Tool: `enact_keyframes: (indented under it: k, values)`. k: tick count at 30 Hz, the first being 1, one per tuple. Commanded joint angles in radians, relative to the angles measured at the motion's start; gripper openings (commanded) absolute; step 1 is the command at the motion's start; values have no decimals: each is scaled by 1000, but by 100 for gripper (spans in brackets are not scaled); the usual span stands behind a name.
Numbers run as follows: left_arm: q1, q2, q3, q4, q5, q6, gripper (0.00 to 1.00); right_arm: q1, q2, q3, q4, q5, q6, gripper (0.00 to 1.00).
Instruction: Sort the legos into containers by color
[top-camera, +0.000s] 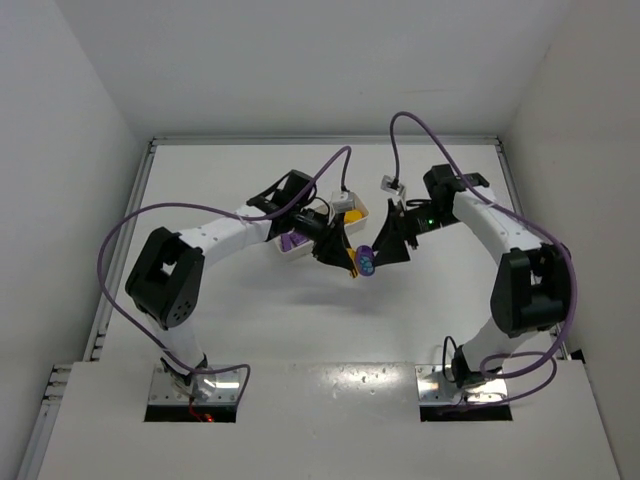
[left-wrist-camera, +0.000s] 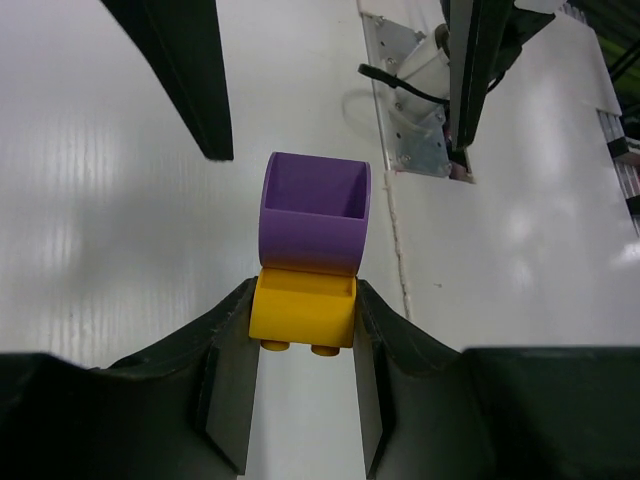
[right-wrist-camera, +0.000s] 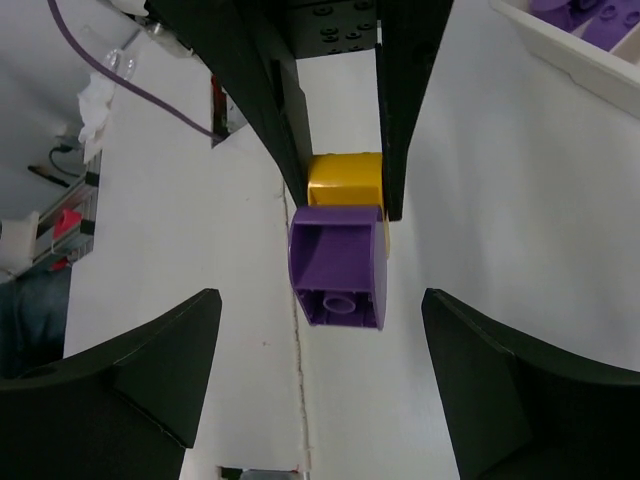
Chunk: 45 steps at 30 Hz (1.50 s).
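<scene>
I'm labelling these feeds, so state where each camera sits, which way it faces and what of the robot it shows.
Top external: above and behind the bases, looking down at the table; left arm and right arm show whole.
Left wrist: on the left arm, looking along the left gripper, shut on the yellow brick, toward the open right gripper.
Right wrist: on the right arm, facing back at the left one; own fingers flank the purple brick.
Shared: both wrist views show the stacked yellow-purple pair from opposite ends.

Clearance and obstruction.
Open gaps flank the purple brick (right-wrist-camera: 335, 265) between the spread fingers of the right gripper (right-wrist-camera: 320, 298); the left gripper (left-wrist-camera: 305, 300) covers both sides of the yellow brick (left-wrist-camera: 303, 312).
</scene>
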<state>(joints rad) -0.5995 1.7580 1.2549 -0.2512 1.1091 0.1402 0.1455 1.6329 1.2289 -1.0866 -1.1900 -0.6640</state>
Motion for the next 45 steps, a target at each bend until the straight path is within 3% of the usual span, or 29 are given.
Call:
enact_keyframes:
  k: [1,8,10,11,12,14,15,18,25,30,33,39,45]
  values:
    - [3,-12,51,20,66,-25,21,48,25,55,5,-28,-55,82]
    - [3,-3,60,20,87,-25,21,126,33,44,89,40,-19,82]
    - [3,-12,60,20,87,-25,21,135,24,35,114,52,16,74]
    - [3,-12,60,20,87,-25,21,135,24,24,125,52,17,67]
    - [3,-12,60,20,87,-25,21,135,15,24,140,61,32,49]
    - [3,-21,51,20,87,-25,21,135,15,15,152,61,44,32]
    - [3,-22,41,20,87,-25,21,135,4,15,152,61,44,17]
    - [27,-32,-1,20,87,-25,21,114,-5,6,163,61,53,5]
    - [98,-86,-43,-31,-7,64,20,28,-145,-75,280,115,151,4]
    - [98,-46,47,-11,-418,21,20,-33,-277,-176,396,202,231,4]
    - [98,-2,135,-11,-576,-13,22,-59,-318,-212,421,250,260,4]
    - [80,124,276,21,-689,-31,28,-98,-331,-221,435,250,270,4]
    - [79,262,379,30,-680,-51,28,-116,-312,-201,415,240,270,4]
